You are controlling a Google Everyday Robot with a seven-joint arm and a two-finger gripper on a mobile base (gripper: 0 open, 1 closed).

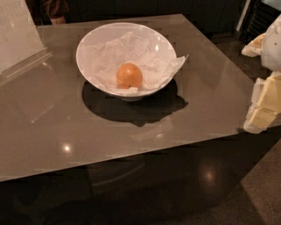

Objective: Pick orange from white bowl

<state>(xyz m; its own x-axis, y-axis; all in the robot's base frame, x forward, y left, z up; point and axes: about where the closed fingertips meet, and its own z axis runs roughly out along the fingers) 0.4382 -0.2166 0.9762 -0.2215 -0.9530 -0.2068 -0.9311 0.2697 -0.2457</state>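
Observation:
The orange (129, 75) is small, round and glossy. It lies in the white bowl (94, 37), on the crumpled white paper (131, 52) that lines the bowl. The bowl stands on the far middle of a glossy grey-brown table (109, 132). A corner of the paper hangs over the bowl's right rim. My gripper (262, 107) shows as pale, blurred parts at the right edge of the camera view, well to the right of the bowl and apart from it, over the table's right edge.
A clear plastic sign holder (17, 37) stands at the table's far left corner. A person's arm (55, 13) shows behind the table at the top left. Dark floor lies in front of and to the right of the table.

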